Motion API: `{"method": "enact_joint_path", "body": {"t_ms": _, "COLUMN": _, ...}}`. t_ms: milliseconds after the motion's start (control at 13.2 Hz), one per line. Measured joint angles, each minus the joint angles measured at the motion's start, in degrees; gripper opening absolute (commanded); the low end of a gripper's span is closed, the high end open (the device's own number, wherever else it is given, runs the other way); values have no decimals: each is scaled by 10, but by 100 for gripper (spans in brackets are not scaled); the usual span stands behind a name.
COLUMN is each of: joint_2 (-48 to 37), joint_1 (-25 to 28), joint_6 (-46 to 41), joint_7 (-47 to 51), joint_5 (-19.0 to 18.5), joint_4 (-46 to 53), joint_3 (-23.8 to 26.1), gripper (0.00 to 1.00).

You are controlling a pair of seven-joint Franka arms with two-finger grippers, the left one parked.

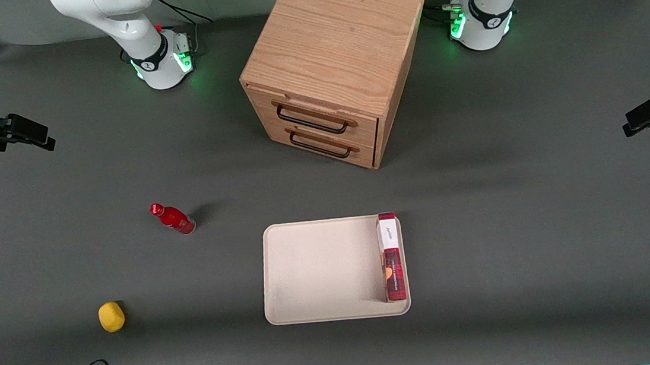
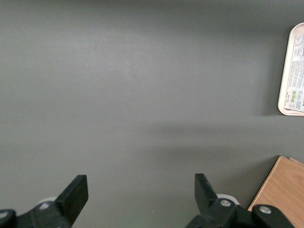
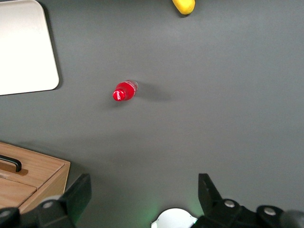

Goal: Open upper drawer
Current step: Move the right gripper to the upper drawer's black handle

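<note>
Gripper (image 3: pixel 142 199) hangs wide open, empty, well apart from the upper drawer (image 1: pixel 312 115), whose handle (image 1: pixel 312 119) runs lengthwise across the cabinet (image 1: pixel 335 44) front.

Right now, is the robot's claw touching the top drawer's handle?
Apart. In the front view the gripper hangs open over bare table toward the working arm's end, a wide stretch of table away from the upper drawer's handle.

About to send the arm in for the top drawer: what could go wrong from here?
The claw hangs open, far off toward the working arm's end. The upper drawer has a twin lower drawer just beneath; it could hook the wrong handle. The red bottle might be knocked over.
</note>
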Motion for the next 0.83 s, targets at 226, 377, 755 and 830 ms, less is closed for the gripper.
{"method": "enact_joint_path", "body": {"t_ms": 226, "joint_2": 0, "joint_1": 0, "joint_6": -9, "joint_7": 0, "joint_5": 0, "joint_4": 4, "joint_3": 0, "gripper": 100}}
{"method": "enact_joint_path", "body": {"t_ms": 377, "joint_2": 1, "joint_1": 0, "joint_6": -14, "joint_7": 0, "joint_5": 0, "joint_4": 10, "joint_3": 0, "gripper": 100}}
{"method": "enact_joint_path", "body": {"t_ms": 755, "joint_2": 9, "joint_1": 0, "joint_6": -14, "joint_7": 0, "joint_5": 85, "joint_4": 24, "joint_3": 6, "gripper": 100}}
{"method": "enact_joint_path", "body": {"t_ms": 830, "joint_2": 11, "joint_1": 0, "joint_6": -14, "joint_7": 0, "joint_5": 124, "joint_4": 31, "joint_3": 9, "gripper": 100}}
